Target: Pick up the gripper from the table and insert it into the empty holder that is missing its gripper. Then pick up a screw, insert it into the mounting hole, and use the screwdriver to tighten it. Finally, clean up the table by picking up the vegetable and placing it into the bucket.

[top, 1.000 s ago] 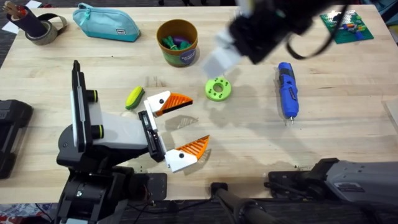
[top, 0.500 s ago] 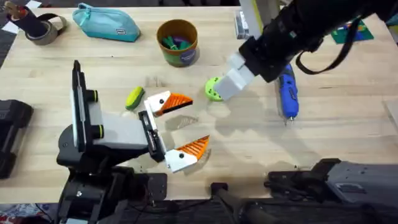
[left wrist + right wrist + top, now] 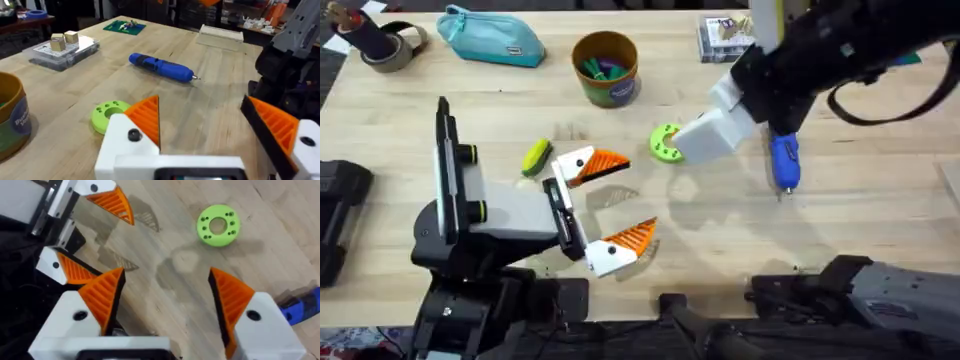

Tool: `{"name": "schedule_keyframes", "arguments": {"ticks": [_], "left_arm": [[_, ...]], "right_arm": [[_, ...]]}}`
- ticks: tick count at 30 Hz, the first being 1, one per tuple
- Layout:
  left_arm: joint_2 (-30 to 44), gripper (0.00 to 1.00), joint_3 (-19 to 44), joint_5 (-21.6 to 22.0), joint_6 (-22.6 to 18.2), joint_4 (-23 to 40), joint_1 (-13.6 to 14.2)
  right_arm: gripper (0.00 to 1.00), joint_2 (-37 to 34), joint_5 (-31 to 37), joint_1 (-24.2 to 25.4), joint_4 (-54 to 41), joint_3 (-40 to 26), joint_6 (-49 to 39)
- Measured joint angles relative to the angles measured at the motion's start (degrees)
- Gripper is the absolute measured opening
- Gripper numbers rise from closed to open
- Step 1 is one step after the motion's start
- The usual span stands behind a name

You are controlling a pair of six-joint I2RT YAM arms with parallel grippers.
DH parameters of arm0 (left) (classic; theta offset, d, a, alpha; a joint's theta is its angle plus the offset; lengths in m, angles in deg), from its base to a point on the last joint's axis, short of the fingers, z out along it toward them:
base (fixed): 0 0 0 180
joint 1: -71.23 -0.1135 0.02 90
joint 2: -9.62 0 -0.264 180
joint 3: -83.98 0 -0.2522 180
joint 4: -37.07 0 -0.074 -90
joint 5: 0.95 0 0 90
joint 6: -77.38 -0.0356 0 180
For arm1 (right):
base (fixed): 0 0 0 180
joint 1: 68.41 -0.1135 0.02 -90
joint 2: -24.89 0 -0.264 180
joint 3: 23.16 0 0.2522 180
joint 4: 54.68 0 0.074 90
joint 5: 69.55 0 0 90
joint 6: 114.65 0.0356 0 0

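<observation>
Grippers both stand spread and empty. The left gripper (image 3: 610, 205) hovers low above the table with the vegetable (image 3: 536, 156) just beside its far finger, a likely standby placing for the final cleanup. The right gripper (image 3: 167, 300) hangs above the bare wood beside the lime-green disc (image 3: 666, 143), its orange pads (image 3: 231, 297) parted wide, probably to search for a part. The screwdriver (image 3: 783, 160) lies beyond the disc from the vegetable, partly under the right arm. The bucket (image 3: 605, 68) stands behind the disc, already holding small items.
</observation>
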Motion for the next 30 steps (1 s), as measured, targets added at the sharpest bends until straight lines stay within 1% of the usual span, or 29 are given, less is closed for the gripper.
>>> {"name": "schedule_keyframes", "arguments": {"ticks": [3,4,5,9,10,11,17,21,26,30], "left_arm": [[0.0,0.992,0.0,0.0,0.0,0.0,0.0],[0.0,0.947,0.0,0.0,0.2,0.0,0.0],[0.0,0.808,0.0,0.0,0.2,0.0,0.0],[0.0,0.179,0.0,0.1,0.2,0.0,0.0],[0.0,0.066,0.0,0.1,0.1,0.0,0.0],[0.0,0.020,0.0,0.1,0.1,0.0,0.0],[0.0,0.006,0.0,0.1,0.2,0.0,0.0],[0.0,0.006,0.0,0.1,0.2,0.0,0.0],[0.0,0.006,0.0,0.1,0.2,0.0,0.0],[0.0,0.006,0.0,0.1,0.2,0.0,0.0]], "right_arm": [[0.988,0.0,-0.8,0.0,-0.1,1.3,-0.2],[0.988,0.0,-0.9,0.0,-0.2,1.4,-0.3],[0.988,0.0,-1.0,0.0,-0.2,1.5,-0.4],[0.988,0.0,-1.0,0.0,-0.2,1.5,-0.5],[0.988,0.0,-1.0,0.0,-0.2,1.5,-0.6],[0.988,0.0,-1.0,0.0,-0.2,1.5,-0.6],[0.988,0.0,-1.0,0.1,-0.2,1.5,-0.6],[0.988,0.0,2.4,1.4,-0.5,1.5,1.0],[0.988,0.0,9.0,6.9,-3.0,1.5,5.4],[0.988,0.0,11.5,13.5,-3.7,1.6,7.3]]}}
